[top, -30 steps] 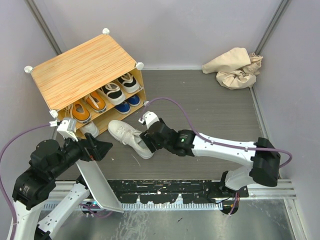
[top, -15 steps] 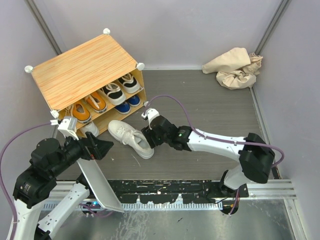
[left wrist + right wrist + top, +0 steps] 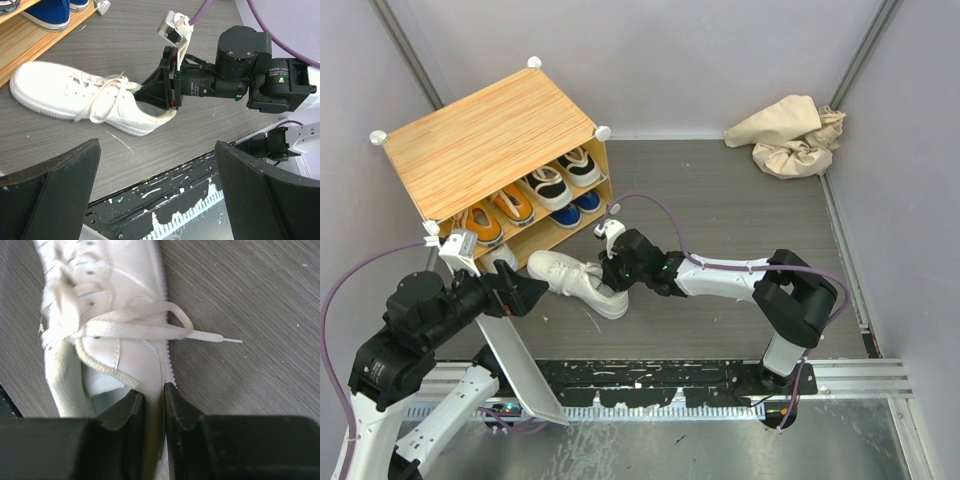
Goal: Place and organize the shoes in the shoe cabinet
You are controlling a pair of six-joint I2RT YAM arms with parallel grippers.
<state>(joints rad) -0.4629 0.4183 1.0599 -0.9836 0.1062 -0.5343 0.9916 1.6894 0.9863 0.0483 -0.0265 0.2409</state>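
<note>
A white sneaker (image 3: 570, 276) lies on the grey floor in front of the shoe cabinet (image 3: 490, 140), toe toward the cabinet. My right gripper (image 3: 613, 276) is shut on the side wall of its heel. In the right wrist view one finger is inside the shoe (image 3: 120, 300) and one outside, at the gripper (image 3: 154, 396). The left wrist view shows the same grip on the sneaker (image 3: 75, 95). My left gripper (image 3: 525, 295) hangs open and empty to the shoe's left (image 3: 156, 146). Orange (image 3: 495, 215), black (image 3: 555, 180) and blue shoes (image 3: 575, 207) sit on the cabinet's shelves.
A second white shoe (image 3: 498, 258) shows partly on the lower shelf behind the left wrist. A white panel (image 3: 520, 370) leans by the left arm. A crumpled beige bag (image 3: 790, 135) lies at the back right. A black rail (image 3: 670, 385) runs along the near edge.
The right gripper reached left to the white sneaker's heel and shut on its side wall. The sneaker shifted left toward the cabinet. The left arm barely moved.
</note>
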